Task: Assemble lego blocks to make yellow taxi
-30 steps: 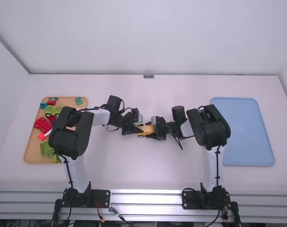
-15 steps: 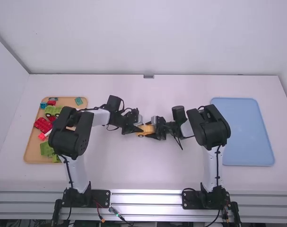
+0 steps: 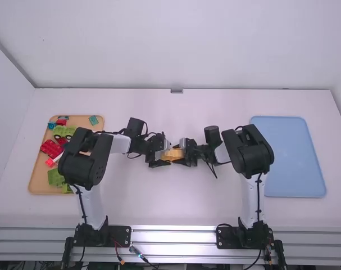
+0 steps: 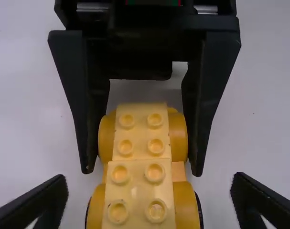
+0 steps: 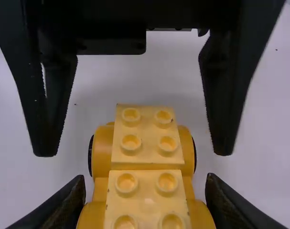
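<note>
High view: taxi (image 3: 173, 153) lengthwise left-to-right; left tool (image 3: 167, 157) gapes wide, empty; right tool (image 3: 179, 156) clamps taxi.

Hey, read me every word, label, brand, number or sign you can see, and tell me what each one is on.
There is no text I can read.
Yellow toy car: any lettering on its studs is too faint to read.
Small teal block on the tray: perhaps a mark, too small to read.
</note>
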